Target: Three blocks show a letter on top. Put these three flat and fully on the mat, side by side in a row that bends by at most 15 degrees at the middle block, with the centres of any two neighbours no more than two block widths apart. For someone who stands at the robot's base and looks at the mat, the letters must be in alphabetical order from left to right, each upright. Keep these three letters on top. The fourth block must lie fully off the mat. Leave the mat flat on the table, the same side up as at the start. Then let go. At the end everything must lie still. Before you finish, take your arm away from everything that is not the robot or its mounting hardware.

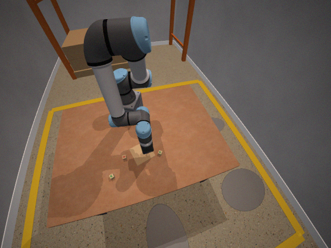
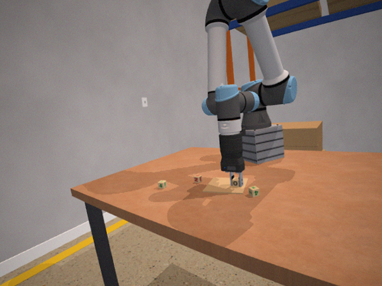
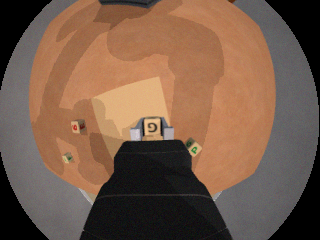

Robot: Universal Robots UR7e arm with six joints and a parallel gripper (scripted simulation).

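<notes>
My gripper (image 2: 236,181) (image 3: 152,123) points down over the mat (image 1: 139,162) (image 2: 214,189) (image 3: 115,107), near one edge. It is shut on a block (image 2: 235,182) (image 3: 152,126) with a dark G facing the wrist camera and a dark round letter facing the exterior camera. This block is on or just above the mat; its underside is unclear. A green-lettered block (image 1: 160,152) (image 2: 254,191) (image 3: 193,147) lies just off the mat. A red-lettered block (image 1: 123,157) (image 2: 197,179) (image 3: 77,126) and another green-lettered block (image 1: 111,176) (image 2: 162,184) (image 3: 67,158) lie off its other side.
The brown table top (image 1: 186,120) (image 2: 317,194) bears the mat and blocks. The robot's base stands on a grey ribbed pedestal (image 1: 137,101) (image 2: 266,145) behind the mat. The arm's shadows cross the mat and table. The first green-lettered block is close beside the gripper.
</notes>
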